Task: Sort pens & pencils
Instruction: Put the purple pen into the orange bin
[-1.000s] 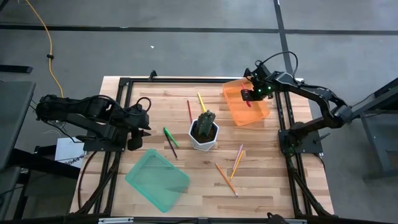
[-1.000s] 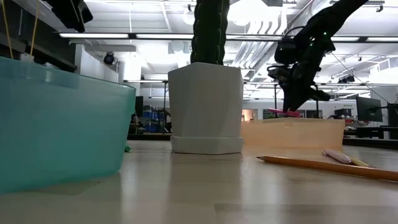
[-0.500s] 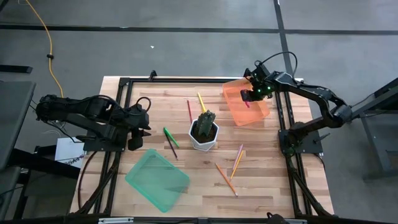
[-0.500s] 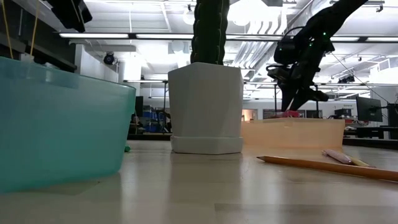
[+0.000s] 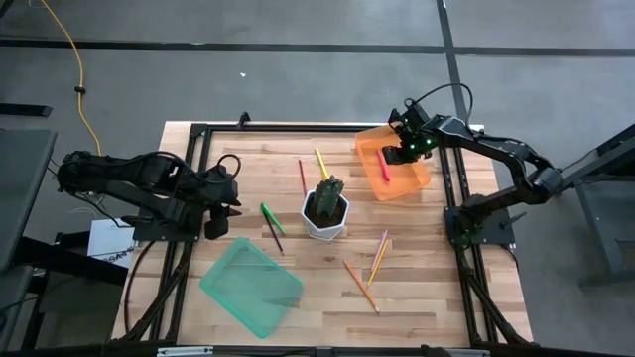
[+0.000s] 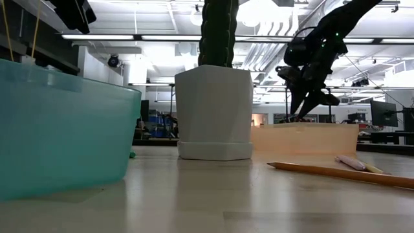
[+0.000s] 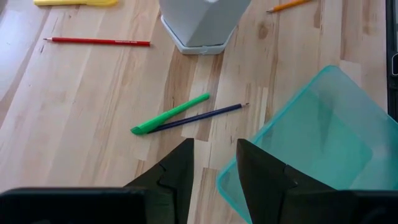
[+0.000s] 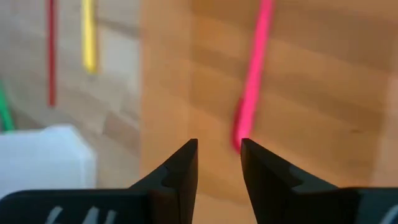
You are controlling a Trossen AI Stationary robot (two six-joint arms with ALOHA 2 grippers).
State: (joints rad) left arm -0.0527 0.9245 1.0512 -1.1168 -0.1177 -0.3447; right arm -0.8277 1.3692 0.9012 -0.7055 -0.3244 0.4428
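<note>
Potted cactus (image 5: 325, 205) amid scattered pencils (image 5: 363, 269)

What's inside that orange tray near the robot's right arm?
One pink pen lies inside the orange tray, beneath the open right gripper. The gripper covers a small part of the tray floor, so anything directly under it cannot be seen.

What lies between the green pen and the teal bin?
In the left wrist view, a dark pencil beside the green pen, then bare wood up to the teal bin.
</note>
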